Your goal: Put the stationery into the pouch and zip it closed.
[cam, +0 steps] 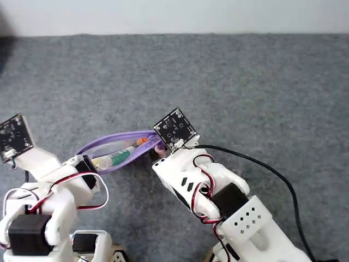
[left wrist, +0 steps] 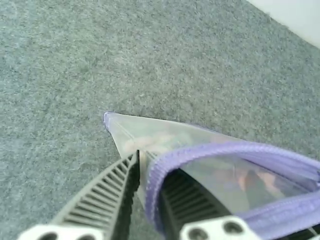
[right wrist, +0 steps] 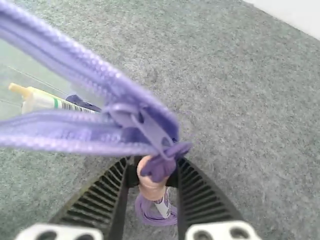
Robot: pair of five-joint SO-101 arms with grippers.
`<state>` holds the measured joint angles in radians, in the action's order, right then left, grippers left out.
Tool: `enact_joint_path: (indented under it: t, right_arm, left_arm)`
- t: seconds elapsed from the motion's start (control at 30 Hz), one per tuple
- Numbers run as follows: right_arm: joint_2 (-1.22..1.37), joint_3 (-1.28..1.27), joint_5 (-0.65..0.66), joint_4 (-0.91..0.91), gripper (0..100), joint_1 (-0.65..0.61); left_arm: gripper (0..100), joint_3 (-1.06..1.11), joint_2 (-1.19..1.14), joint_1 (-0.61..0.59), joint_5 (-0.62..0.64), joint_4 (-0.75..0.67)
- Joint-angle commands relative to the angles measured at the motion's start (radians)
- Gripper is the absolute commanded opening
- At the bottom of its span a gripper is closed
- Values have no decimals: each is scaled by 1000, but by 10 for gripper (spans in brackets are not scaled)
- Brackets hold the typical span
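Pinching with left tool (left wrist: 148, 182) a corner of clear, purple-zipped plastic pouch (left wrist: 165, 135). Gripping purple zipper pull (right wrist: 157, 167) of open zip with right tool (right wrist: 152, 187).

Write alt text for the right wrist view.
The right gripper holds the slider end of a clear pouch between its jaws, the purple zipper open. A white tube shows inside; grey carpet lies beneath.

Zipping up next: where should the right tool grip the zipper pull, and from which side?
Probably the pull tab hanging off the slider, approached from below the end of the pouch: it dangles clear of the teeth.
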<state>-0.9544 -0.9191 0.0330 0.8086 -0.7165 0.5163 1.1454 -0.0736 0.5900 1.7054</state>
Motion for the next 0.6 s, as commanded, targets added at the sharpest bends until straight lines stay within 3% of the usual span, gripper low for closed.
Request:
enact_joint_path:
  t: [0.0, 0.33, 0.47, 0.57]
  right_arm:
    - [-21, 44, 11, -8, 30, -4]
    - [-82, 143, 12, 61, 7, 70]
    - [-85, 201, 12, 54, 7, 116]
    - [-85, 212, 17, -10, 7, 128]
  left_arm:
    - [12, -1, 0, -3, 12, -23]
    - [12, -47, 2, 8, 8, -3]
    - [14, -133, 0, 100, 6, 35]
    - [73, -168, 0, 170, 6, 49]
